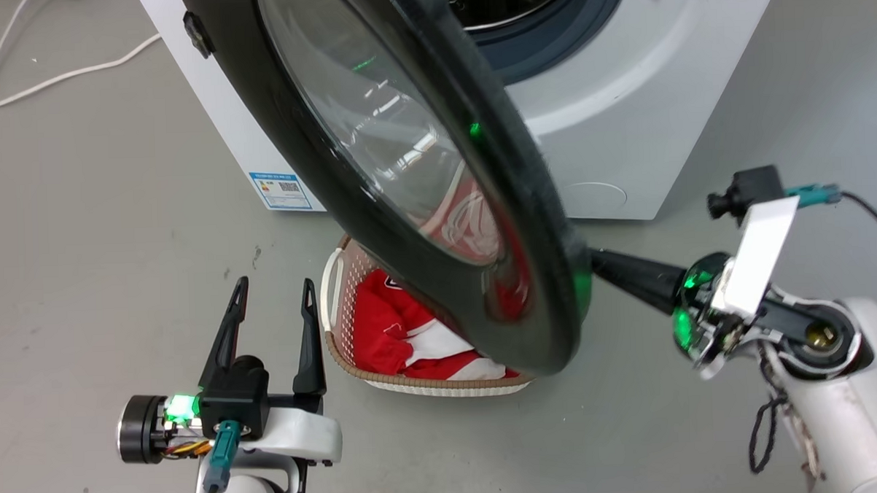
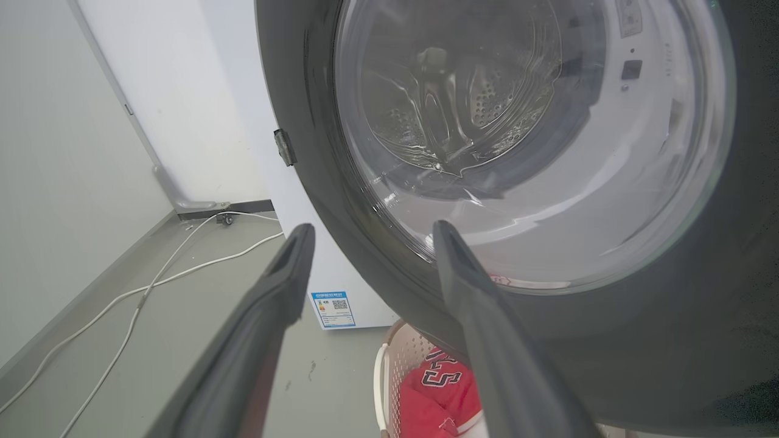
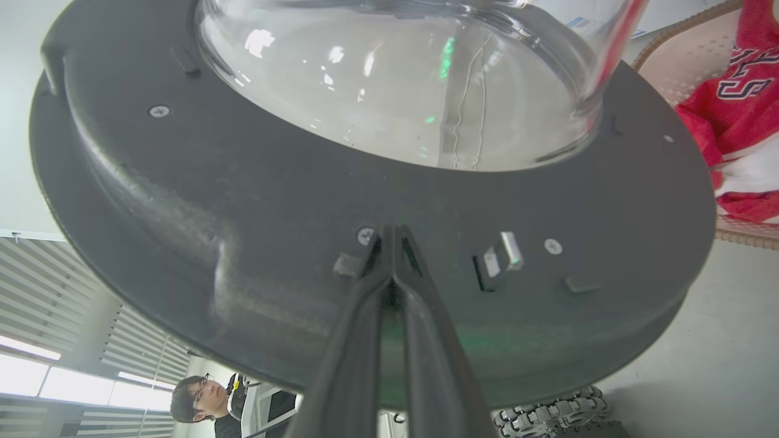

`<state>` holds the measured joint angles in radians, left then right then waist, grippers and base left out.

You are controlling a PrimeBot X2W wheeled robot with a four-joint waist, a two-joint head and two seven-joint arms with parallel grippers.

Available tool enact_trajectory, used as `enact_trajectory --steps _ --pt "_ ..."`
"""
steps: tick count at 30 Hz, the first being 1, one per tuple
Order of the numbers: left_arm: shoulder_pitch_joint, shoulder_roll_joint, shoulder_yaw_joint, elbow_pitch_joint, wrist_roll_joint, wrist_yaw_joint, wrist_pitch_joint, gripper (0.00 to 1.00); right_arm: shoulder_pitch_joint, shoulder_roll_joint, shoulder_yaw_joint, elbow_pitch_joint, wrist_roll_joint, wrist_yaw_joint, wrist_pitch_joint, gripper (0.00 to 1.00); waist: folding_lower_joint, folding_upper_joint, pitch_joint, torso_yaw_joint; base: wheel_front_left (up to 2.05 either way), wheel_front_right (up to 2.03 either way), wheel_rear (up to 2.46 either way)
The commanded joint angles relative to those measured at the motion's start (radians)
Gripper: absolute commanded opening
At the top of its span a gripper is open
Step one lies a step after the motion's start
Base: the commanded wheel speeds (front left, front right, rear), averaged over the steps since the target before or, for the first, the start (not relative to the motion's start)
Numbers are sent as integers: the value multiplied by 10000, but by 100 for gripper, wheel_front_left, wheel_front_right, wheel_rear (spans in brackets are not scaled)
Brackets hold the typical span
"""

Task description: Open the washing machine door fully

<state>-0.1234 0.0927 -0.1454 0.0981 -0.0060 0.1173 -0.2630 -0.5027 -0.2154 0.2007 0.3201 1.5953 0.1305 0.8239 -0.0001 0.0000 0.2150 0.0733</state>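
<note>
Washing machine door (image 1: 377, 154) stands swung well out from the washing machine (image 1: 645, 115), hinged at the left of the front in head view. Its black rim & clear glass bowl hang above a laundry basket (image 1: 335, 279) w/ a red-and-white garment (image 1: 390, 328), on the floor in front. Drum opening (image 1: 540, 17) w/ grey gasket is uncovered behind the door. R gripper (image 1: 601, 264) reaches in from the right, fingers pinched together w/ nothing visible btwn them. In right wrist view its fingertips (image 3: 382, 258) meet the door's inner face just beside a screw, near the metal latch (image 3: 502, 258). L gripper (image 1: 275, 285) sits low, left of the basket, fingers spread, holding nothing, apart from the door. Left wrist view looks past them at the door's outer face, drum seen thru the glass. Blue sticker (image 1: 282, 191) sits low on the machine's side. White cable (image 1: 60, 73) lies on the floor at left. A person (image 3: 195, 398) shows below the door's edge in right wrist view.
</note>
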Motion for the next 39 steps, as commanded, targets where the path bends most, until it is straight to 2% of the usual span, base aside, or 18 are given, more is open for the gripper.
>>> enact_trajectory --steps 1,18,31,39 --pt "163 45 11 10 -30 30 -28 100 234 182 107 -171 121 6 75 0 1 0 -98 17 0 0 0" --pt "510 -6 8 -10 -48 58 -28 100 1568 1246 1058 -1122 175 15 259 0 1 0 -548 175 0 0 0" --pt "657 -31 22 8 -42 78 -28 100 2244 1542 1562 -1229 225 14 55 0 1 0 -742 179 0 0 0" --pt "742 -28 48 30 -47 57 -28 100 2437 1573 1261 -1270 304 14 -342 0 1 0 -834 125 0 0 0"
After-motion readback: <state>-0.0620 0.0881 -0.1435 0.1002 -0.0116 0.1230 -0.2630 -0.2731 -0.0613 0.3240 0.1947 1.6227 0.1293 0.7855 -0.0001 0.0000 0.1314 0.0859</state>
